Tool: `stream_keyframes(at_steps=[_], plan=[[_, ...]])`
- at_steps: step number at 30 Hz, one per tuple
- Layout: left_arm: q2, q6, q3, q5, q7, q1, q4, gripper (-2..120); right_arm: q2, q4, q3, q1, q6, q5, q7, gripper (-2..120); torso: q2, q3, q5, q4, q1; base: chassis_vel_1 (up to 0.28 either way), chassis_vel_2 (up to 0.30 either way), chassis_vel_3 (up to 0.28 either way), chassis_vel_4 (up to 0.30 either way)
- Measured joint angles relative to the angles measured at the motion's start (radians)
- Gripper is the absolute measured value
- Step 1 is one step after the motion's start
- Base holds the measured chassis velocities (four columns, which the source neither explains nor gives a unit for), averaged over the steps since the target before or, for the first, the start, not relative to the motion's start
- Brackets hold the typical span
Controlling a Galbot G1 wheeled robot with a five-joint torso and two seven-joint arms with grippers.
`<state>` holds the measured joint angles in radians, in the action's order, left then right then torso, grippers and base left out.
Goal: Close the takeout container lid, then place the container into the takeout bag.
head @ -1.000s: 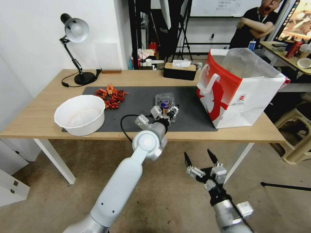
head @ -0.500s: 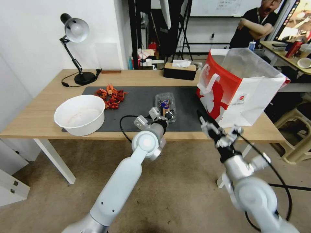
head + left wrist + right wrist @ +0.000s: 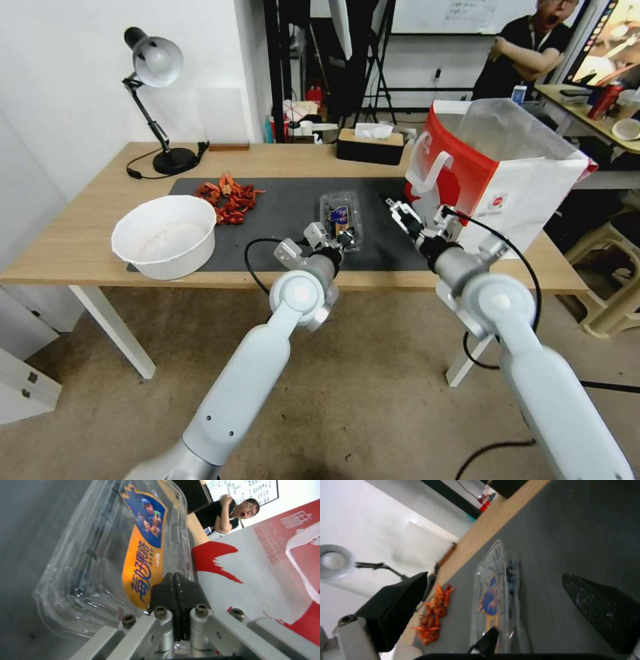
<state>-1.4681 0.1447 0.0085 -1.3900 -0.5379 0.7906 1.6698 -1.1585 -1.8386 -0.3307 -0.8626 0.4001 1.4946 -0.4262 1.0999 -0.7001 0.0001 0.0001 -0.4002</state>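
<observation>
The red-and-white takeout bag is standing just right of the clear berry clamshell on the grey mat, the right gripper is hovering between them with fingers spread, and the left gripper is pressing, fingers clenched together, on the clamshell's near edge.

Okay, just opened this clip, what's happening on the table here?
The left gripper is shut at the near edge of the takeout container, whose clear lid lies down over it on the grey mat. The right gripper is open, held over the mat between the container and the takeout bag. The container is not yet in the bag.
</observation>
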Motion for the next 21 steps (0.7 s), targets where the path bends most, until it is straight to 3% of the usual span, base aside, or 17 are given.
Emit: stream_keyframes(at_steps=[21], plan=[[0.008, -0.013, -0.004, 0.003, 0.004, 0.005, -0.004, 0, -0.048, 0.231, 0.121, 0.265, 0.316, 0.056, -0.128, 100, 0.0, 0.0, -0.0002, -0.0001, 0.0, 0.0, 0.0, 0.0, 0.0]])
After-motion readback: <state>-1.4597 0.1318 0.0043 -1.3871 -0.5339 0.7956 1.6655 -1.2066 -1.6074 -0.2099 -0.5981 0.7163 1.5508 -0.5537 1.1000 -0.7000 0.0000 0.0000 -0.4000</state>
